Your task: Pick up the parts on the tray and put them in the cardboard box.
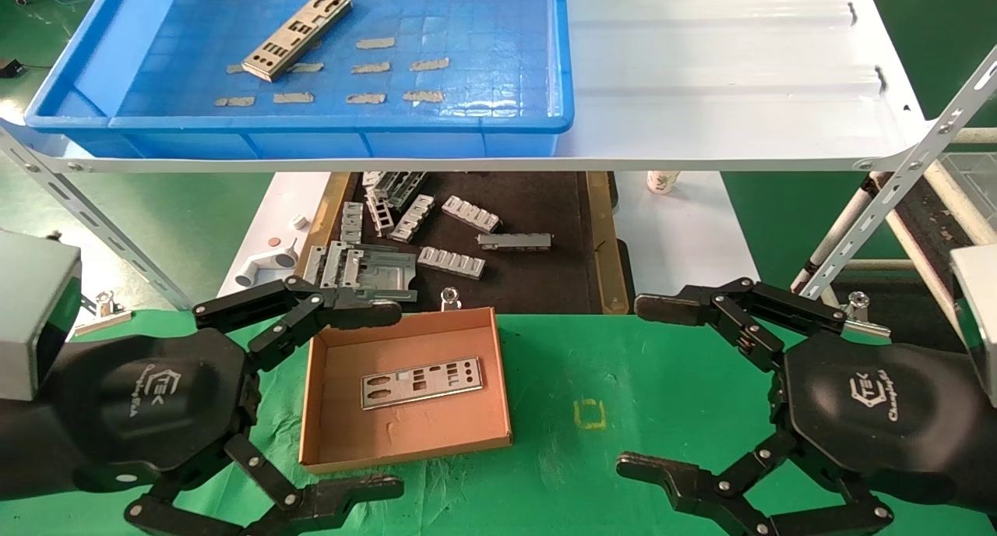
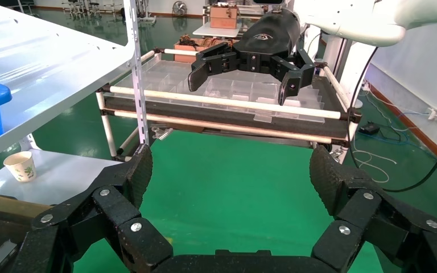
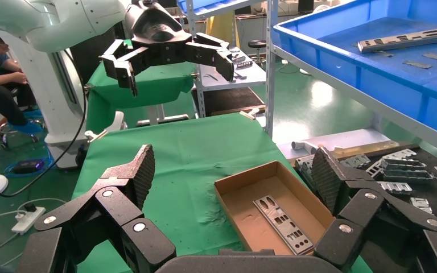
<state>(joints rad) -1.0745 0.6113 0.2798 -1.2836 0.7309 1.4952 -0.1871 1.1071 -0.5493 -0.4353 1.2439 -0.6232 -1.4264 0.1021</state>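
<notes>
Tray (image 1: 498,123): blue bin on the white shelf, far left; one plate (image 1: 297,34) lies diagonally on its floor among tape strips.
Box (image 1: 330,442): brown cardboard, on the green mat, near centre-left; one plate (image 1: 421,382) lies flat inside.
Left gripper (image 1: 335,396): released, fingers spread wide, empty, low at the box's left side.
Right gripper (image 1: 662,388): released, fingers spread, empty, over the mat well right of the box.
Progress: judged half done; one plate boxed, one left in the tray.
Handling: plate looks thin, stiff, light and smooth, so likely slippery and hard to lift off the flat floor.
Hold: best pinched across the narrow width near mid-length, on the long edges, so it hangs level.
Risk: fingertips may skid over the metal or push the plate along the floor.
</notes>
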